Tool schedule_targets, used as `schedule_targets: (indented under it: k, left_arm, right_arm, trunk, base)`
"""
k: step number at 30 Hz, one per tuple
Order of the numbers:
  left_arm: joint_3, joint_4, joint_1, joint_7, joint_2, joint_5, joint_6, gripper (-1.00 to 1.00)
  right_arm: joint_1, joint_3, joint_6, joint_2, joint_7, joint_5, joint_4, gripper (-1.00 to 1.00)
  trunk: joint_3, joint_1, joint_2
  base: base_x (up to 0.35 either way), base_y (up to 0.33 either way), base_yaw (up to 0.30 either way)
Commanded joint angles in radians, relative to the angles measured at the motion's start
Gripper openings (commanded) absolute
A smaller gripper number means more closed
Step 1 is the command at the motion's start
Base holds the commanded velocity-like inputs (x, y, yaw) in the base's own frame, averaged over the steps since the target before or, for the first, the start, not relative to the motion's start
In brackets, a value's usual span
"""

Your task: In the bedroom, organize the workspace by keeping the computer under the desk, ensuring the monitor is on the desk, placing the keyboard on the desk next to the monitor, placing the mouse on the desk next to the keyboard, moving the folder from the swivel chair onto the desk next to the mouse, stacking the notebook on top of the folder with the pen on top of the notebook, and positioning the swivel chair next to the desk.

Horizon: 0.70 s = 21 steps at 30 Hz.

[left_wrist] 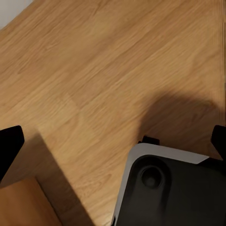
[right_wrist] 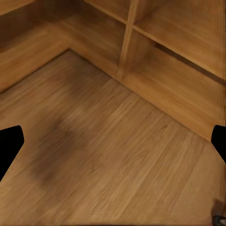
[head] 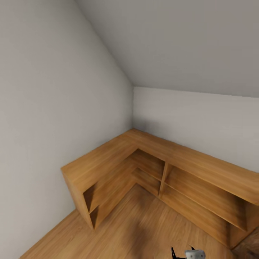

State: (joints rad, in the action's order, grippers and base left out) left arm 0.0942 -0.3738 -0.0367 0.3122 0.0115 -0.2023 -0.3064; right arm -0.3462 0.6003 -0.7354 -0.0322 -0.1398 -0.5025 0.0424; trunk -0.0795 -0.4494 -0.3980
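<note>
Wood plank floor [head: 144, 223] lies nearest, then a low corner shelf unit [head: 108, 162] under grey walls [head: 54, 90]. Both hands hang spread and empty over the floor: left hand [left_wrist: 113, 141], right hand [right_wrist: 113, 141]. No desk things visible, so grip points cannot be judged.

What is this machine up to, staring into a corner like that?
Nothing is being handled right now. The robot faces a corner of the bedroom where a low L-shaped wooden shelf unit runs along the grey walls under a sloped ceiling. Its open compartments look bare. Both grippers hang open over the plank floor, holding nothing: the left gripper sits above part of the robot's own body, the right gripper points toward the shelves.
</note>
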Motion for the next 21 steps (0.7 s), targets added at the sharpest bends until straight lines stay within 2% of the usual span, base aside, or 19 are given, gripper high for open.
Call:
schedule_targets:
  k: [1,7,15,21]
  left_arm:
    - [0.009,-0.002,0.0,0.007,-0.001,-0.009,-0.002,1.0]
    - [0.009,-0.002,-0.001,0.007,-0.001,-0.01,-0.002,1.0]
    - [0.01,-0.002,0.0,0.007,-0.002,-0.011,-0.002,1.0]
    - [0.009,-0.002,-0.001,0.007,-0.002,-0.01,-0.002,1.0]
  right_arm:
    - [-0.001,0.009,0.0,0.0,-0.006,-0.004,0.001,1.0]
    - [-0.001,0.011,0.004,0.008,-0.006,-0.004,0.001,1.0]
    - [-0.001,0.01,0.007,0.018,-0.006,-0.004,0.001,1.0]
    - [-0.001,0.01,0.007,0.018,-0.006,-0.004,0.001,1.0]
  trunk:
    - [-0.002,-0.001,-0.002]
    - [-0.001,-0.001,-0.002]
    - [-0.001,-0.001,-0.002]
    - [-0.001,-0.001,-0.002]
  base:
    - [0.0,0.0,-0.285]
    - [0.026,0.013,-0.289]
    - [0.25,0.154,-0.294]
    - [0.17,0.04,-0.294]
